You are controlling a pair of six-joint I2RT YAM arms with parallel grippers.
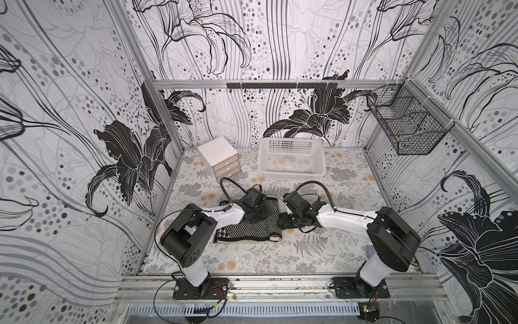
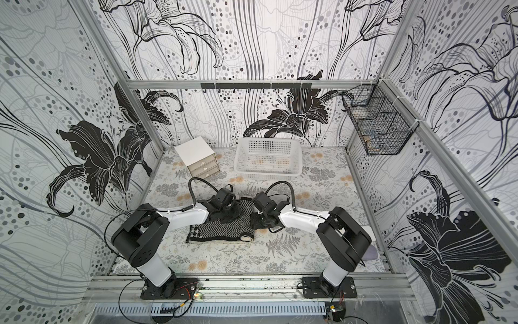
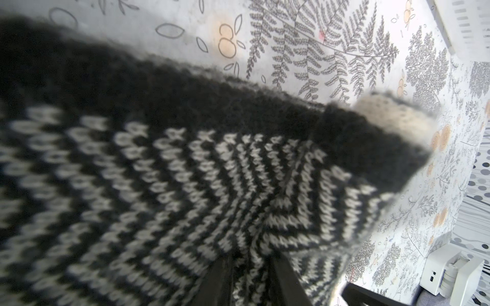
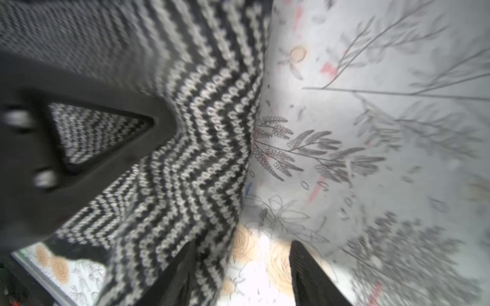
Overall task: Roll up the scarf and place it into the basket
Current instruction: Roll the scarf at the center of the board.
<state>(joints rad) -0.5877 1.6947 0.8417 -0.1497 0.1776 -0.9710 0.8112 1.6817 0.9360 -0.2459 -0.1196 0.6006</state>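
Note:
The scarf (image 1: 246, 231) (image 2: 221, 231) lies partly folded in the middle of the table, herringbone side up, with a cream edge along its near side. My left gripper (image 1: 256, 210) (image 2: 227, 209) (image 3: 252, 254) is part open around a raised fold of the scarf (image 3: 185, 172); knit bunches between its dark fingers. My right gripper (image 1: 283, 221) (image 2: 256, 221) (image 4: 244, 246) is open at the right edge of the scarf (image 4: 198, 132). One of its fingers lies over the knit and the other over bare tablecloth. The white basket (image 1: 291, 146) (image 2: 269, 146) stands empty at the back, right of centre.
A small white drawer box (image 1: 217, 151) (image 2: 196, 151) stands at the back left, beside the basket. A black wire mesh basket (image 1: 406, 123) hangs on the right wall. A black hook rail (image 1: 280, 85) runs along the back wall. Floral tablecloth (image 1: 252, 261) lies bare in front of the scarf.

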